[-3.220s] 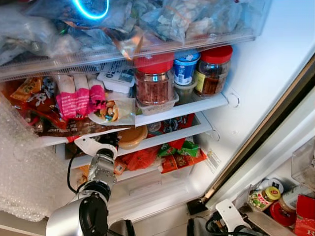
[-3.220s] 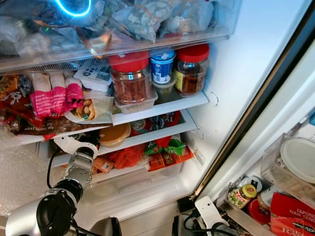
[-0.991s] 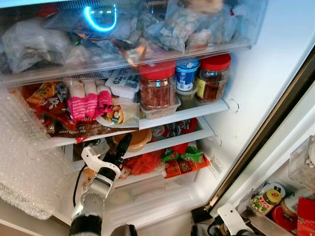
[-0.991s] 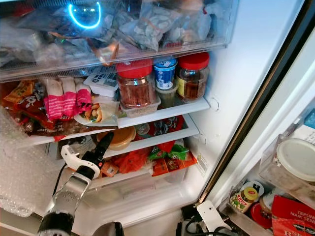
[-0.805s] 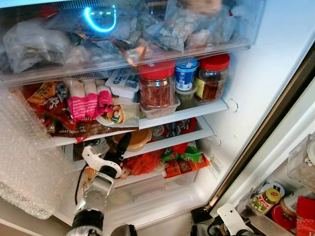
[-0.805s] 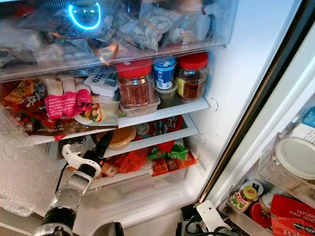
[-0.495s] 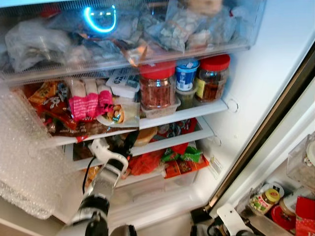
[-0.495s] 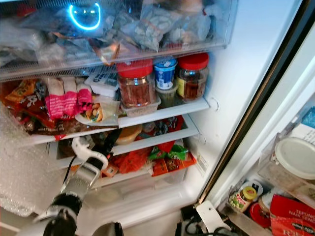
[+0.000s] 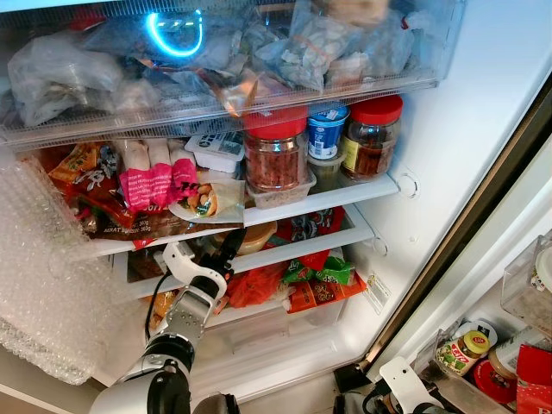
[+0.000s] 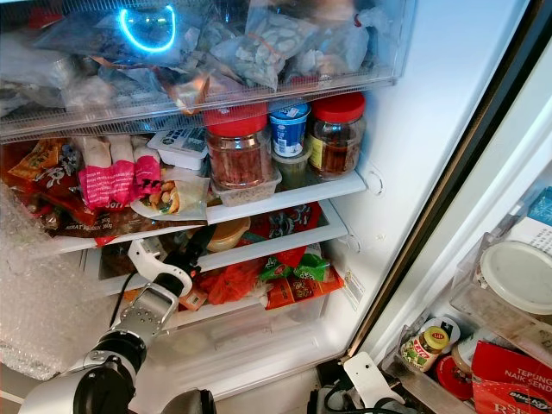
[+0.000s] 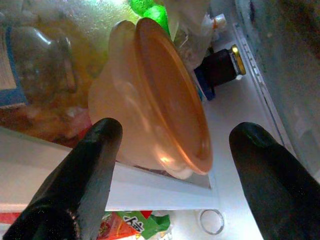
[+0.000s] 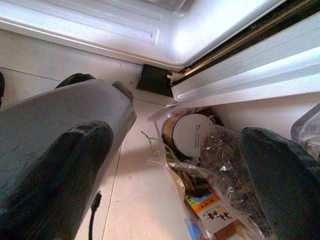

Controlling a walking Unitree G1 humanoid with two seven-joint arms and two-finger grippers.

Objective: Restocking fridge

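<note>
Left gripper (image 9: 226, 255) is pushed into the fridge at the second shelf (image 9: 336, 235) down, fingers spread wide; your wrist view shows the two black fingers (image 11: 85, 175) on either side of an orange tub (image 11: 160, 100) without touching it; tub sits on that shelf with its lid on, just behind the front edge, tilted in the wrist picture; behind it a small dark jar (image 11: 220, 67) with a gold cap, plus green packets, blurry so you can't say much more. Shelf above holds a red-lidded jar (image 9: 276, 155), a blue-lidded cup (image 9: 326, 129), another red-lidded jar (image 9: 373, 134) and pink packets (image 9: 155, 183); red and green snack packs (image 9: 319, 280) lie below the tub. Right gripper (image 12: 175, 165) hangs low by the fridge door (image 9: 483, 233) foot, fingers apart, over the floor (image 12: 135, 200) and a bag of groceries (image 12: 200, 150).
</note>
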